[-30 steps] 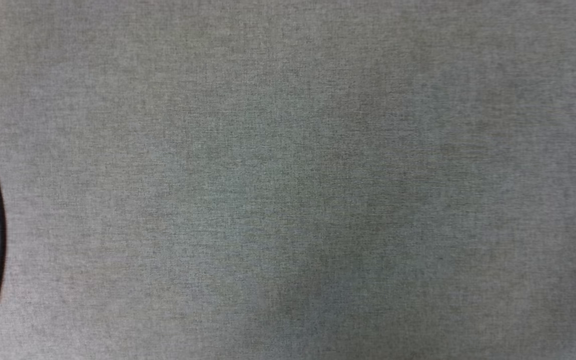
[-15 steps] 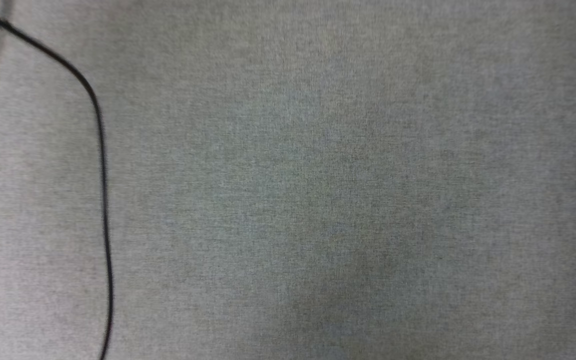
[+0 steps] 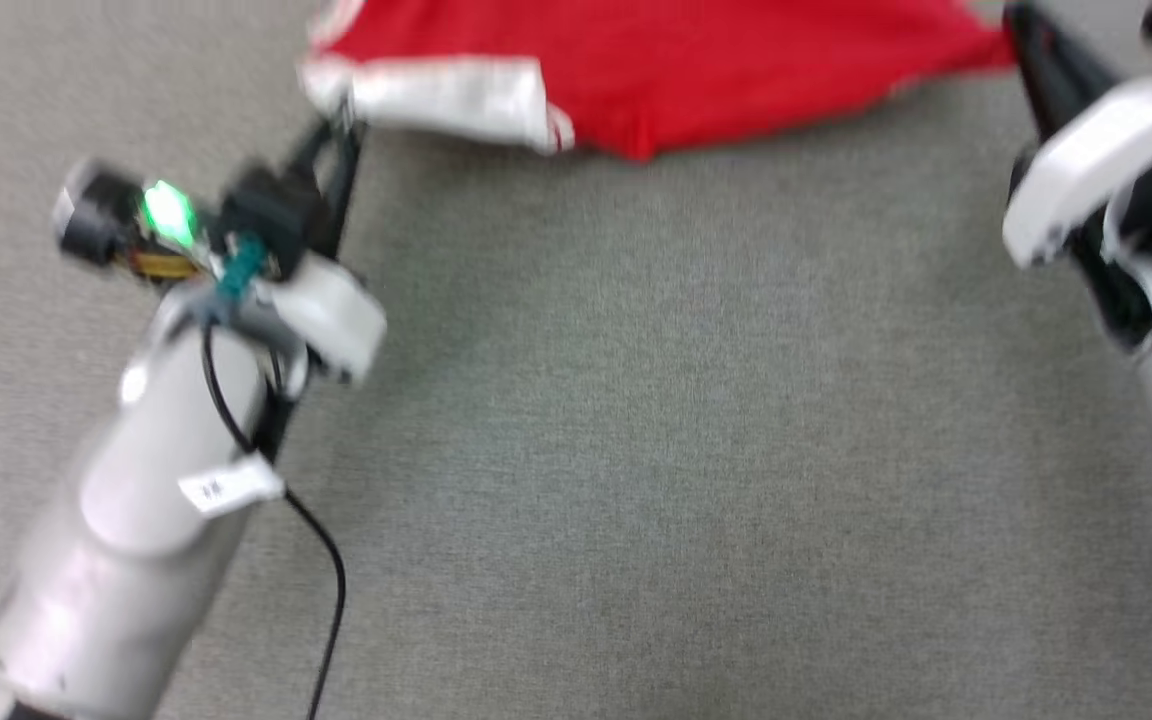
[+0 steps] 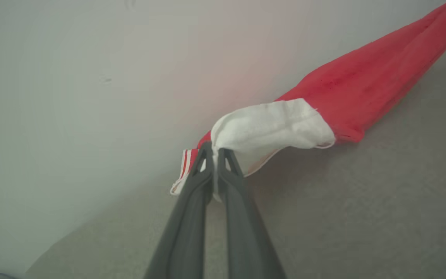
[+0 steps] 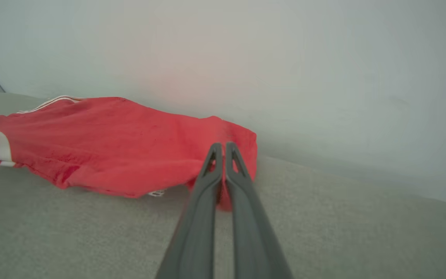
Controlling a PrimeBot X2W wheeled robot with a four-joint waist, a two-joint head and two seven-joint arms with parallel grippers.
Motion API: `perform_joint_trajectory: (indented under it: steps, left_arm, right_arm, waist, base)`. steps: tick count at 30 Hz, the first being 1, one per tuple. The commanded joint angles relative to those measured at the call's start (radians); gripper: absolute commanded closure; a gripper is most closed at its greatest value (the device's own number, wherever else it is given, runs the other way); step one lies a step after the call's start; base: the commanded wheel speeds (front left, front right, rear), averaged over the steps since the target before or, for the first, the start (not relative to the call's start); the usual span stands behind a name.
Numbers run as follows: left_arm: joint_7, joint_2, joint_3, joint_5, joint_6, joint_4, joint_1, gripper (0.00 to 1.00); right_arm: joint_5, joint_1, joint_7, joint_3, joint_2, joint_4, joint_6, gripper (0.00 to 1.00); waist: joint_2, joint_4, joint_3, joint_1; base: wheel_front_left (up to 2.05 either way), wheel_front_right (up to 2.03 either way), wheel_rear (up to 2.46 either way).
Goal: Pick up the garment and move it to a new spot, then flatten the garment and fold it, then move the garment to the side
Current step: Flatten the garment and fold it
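Since the earlier head view, the arms have come down and across: where there was bare grey cloth and a black cable, both arms and the garment are now in frame.

The tabletop (image 3: 636, 450), covered in grey woven cloth, takes up most of the head view, and its near and middle stretches are bare. In the wrist views it meets a pale wall (image 4: 91, 77) along its far edge.

The garment (image 3: 696, 60) is stretched along that far edge between the two claws, red across the body with a white sleeve (image 3: 446, 95) at its left end. Its middle sags toward the tabletop and seems to rest there, though the head view is too blurred to be sure.

The left forearm (image 3: 136, 500) rises from the near left corner. The right arm comes in along the right edge.

The left claw (image 4: 214, 149) is pinched narrow on the white sleeve, with striped trim hanging just beside its fingers. The right claw (image 5: 223, 147) is closed tight on the garment's red right corner, and red cloth shows between its fingers.

A black cable (image 3: 326, 560) loops down from the left wrist. A small green light (image 3: 166, 212) glows on that wrist.
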Motion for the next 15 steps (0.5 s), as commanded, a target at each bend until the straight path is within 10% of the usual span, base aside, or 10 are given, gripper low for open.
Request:
perform_joint_trajectory:
  steps: [1,15]
  left_arm:
    - [0.001,-0.001,-0.005,-0.004,0.002,-0.003,0.016,1.0]
    - [0.062,0.088,-0.03,-0.08,0.037,-0.097,0.426,1.0]
  right_arm:
    - [0.014,0.013,-0.004,-0.003,-0.005,-0.008,-0.002,1.0]
    - [0.22,0.381,0.019,-0.006,-0.054,-0.133,-0.001,1.0]
  waist:
    - [0.0,0.011,-0.051,0.0003]
    - [0.0,0.041,-0.205,0.0003]
  base:
    - [0.0,0.0,0.0]
    - [0.0,0.0,0.0]
